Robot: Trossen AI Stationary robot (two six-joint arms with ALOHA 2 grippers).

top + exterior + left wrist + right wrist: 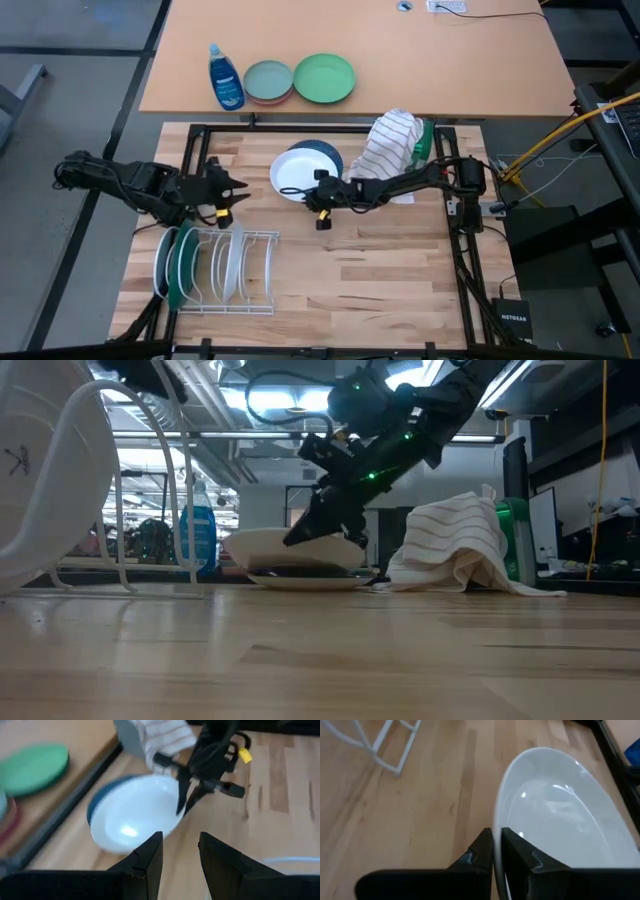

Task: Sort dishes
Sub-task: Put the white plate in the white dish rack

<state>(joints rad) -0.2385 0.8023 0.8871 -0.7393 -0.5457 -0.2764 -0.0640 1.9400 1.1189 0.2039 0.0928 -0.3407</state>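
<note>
Wooden counter (380,270), rack (225,265) near its left front corner. We see the right pincer (318,196) pinching the white plate (297,174) rim, tilted up off the blue plate (325,152) mid-rear. Next, we judge: lift, carry rackward. Left pincer (236,193) is partly spread, moving behind the rack toward the white plate.

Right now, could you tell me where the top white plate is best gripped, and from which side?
Grip the white plate by its thin rim on the edge facing the rack. It is tilted up off the dark blue plate, so the raised rim offers a pinch. The right gripper already clamps that rim, one finger above, one below. The left gripper is moving toward the plate, part open.
</note>
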